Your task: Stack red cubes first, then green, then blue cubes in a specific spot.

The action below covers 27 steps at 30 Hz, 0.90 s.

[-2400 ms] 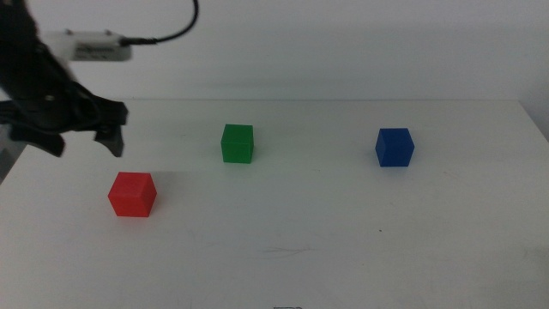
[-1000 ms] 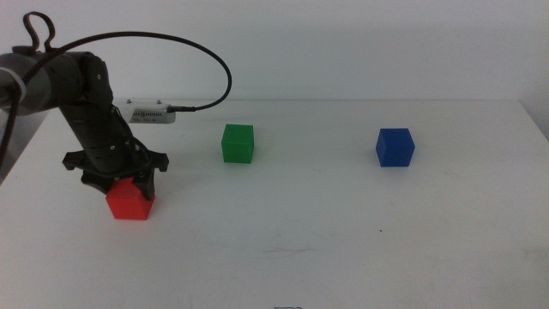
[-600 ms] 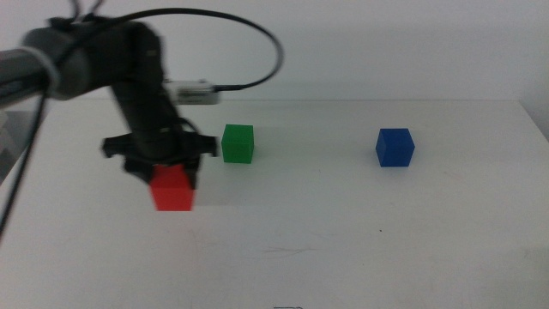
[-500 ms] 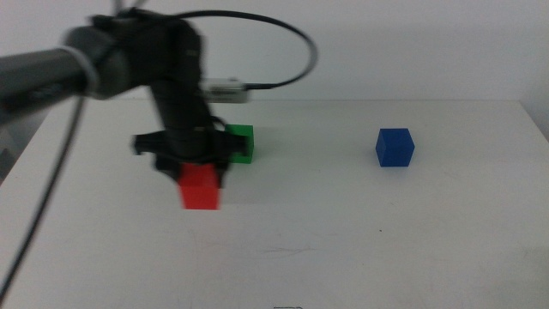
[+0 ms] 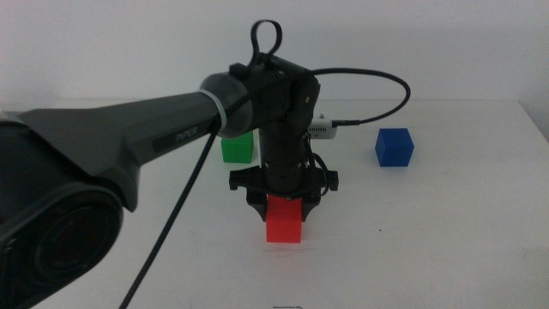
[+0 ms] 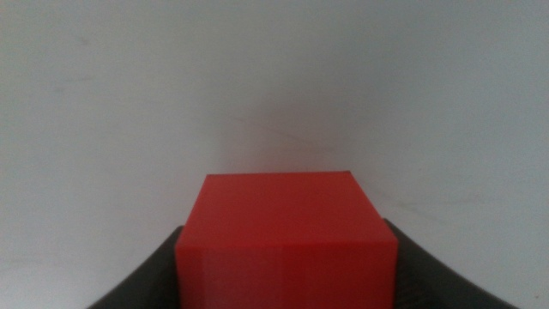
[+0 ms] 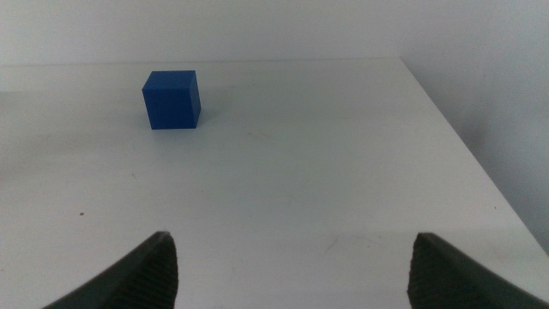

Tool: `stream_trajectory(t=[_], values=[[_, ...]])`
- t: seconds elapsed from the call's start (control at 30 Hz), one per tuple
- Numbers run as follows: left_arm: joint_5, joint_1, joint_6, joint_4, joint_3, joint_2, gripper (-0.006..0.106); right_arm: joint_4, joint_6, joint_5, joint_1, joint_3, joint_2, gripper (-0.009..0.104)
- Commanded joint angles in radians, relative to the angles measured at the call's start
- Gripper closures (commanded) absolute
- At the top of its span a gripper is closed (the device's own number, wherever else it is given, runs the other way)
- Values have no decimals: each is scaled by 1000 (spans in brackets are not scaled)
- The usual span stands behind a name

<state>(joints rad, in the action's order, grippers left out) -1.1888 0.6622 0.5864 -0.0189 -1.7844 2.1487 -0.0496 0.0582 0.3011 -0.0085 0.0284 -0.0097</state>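
Over the middle of the white tabletop (image 5: pixel 446 249), in the middle view, the left arm (image 5: pixel 129 137) reaches in from the left, and the left gripper (image 5: pixel 284 209) points straight down with its fingers closed on the red cube (image 5: pixel 284 221). Whether the cube's base touches the tabletop cannot be told. The green cube (image 5: pixel 238 148) sits just behind the arm, partly hidden by it. The blue cube (image 5: pixel 395 147) stands well apart to the right. A cable (image 5: pixel 377 86) loops up from the wrist.

In the left wrist view, the red cube (image 6: pixel 286 236) fills the gap between the two dark fingers (image 6: pixel 141 279), which press its sides; bare tabletop (image 6: pixel 274 86) lies beyond.

In the right wrist view, the right gripper (image 7: pixel 292 270) waits with its fingers (image 7: pixel 146 266) spread wide, holding nothing. The blue cube (image 7: pixel 171 99) rests on the tabletop (image 7: pixel 326 154) well ahead of them.
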Motion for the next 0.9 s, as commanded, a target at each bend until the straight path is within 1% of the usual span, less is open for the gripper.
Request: stream_trajectory(t=[0.0, 0.33, 0.4, 0.43, 0.47, 0.5, 0.53, 0.63, 0.7, 0.73, 0.8, 0.87], values=[[4, 4, 18, -23, -39, -44, 102, -12, -5, -78, -5, -17, -22, 8], [49, 4, 18, -63, -39, -6, 102, -12, -5, -78, -5, -17, -22, 8], [48, 4, 18, -63, -39, -6, 98, -12, -5, -78, -5, -17, -22, 8], [49, 4, 18, -66, -39, -6, 88, -12, -5, -78, -5, -17, -22, 8], [55, 4, 21, -66, -39, -6, 73, -12, -5, -78, -5, -17, -22, 8], [55, 4, 22, -66, -39, -6, 66, -12, -5, -78, -5, -17, -22, 8], [45, 4, 21, -64, -39, -15, 31, -12, -5, -78, -5, -17, -22, 8], [40, 2, 21, -55, -39, -37, 16, -12, -5, -78, -5, -17, -22, 8], [39, 2, 21, -47, -39, -60, 8, -12, -5, -78, -5, -17, -22, 8], [36, 2, 21, -44, -39, -76, 7, -12, -5, -78, -5, -17, -22, 8], [24, 2, 26, -30, -39, -109, 7, -12, -5, -78, -5, -17, -22, 8], [5, 2, 43, 8, -39, -146, 7, -12, -5, -78, -5, -17, -22, 8]])
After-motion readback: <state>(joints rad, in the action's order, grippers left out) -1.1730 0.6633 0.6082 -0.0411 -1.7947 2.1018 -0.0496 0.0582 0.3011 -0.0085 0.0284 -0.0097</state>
